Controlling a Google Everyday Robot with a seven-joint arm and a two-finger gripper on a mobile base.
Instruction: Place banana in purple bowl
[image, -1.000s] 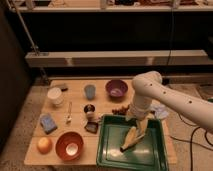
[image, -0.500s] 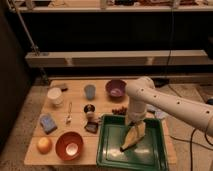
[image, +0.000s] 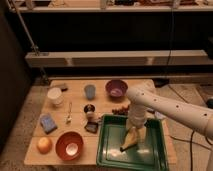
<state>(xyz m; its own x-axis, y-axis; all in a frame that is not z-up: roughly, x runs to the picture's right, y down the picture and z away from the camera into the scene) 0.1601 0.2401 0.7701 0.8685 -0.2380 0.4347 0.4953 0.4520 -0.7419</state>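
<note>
The step in hand is the pick-up. The gripper (image: 135, 130) hangs somewhat tilted over the green tray (image: 108, 150) at the front right corner of the surface. Its jaws are released and spread wide at the upper end of the banana (image: 129, 142). The banana lies slantwise on the tray floor, not lifted. Whether the jaws touch it cannot be told.

The purple bowl (image: 116, 88) stands empty near the back edge, right of the middle and well apart from the tray.

Next, I judge, the jaws must clench on the banana and raise it clear of the tray rim. Then it has to be carried back over the dark clutter between the tray and the bowl and lowered in. The fruit is longer than the bowl is wide and may overhang.

No brand, label or writing can be read.
</note>
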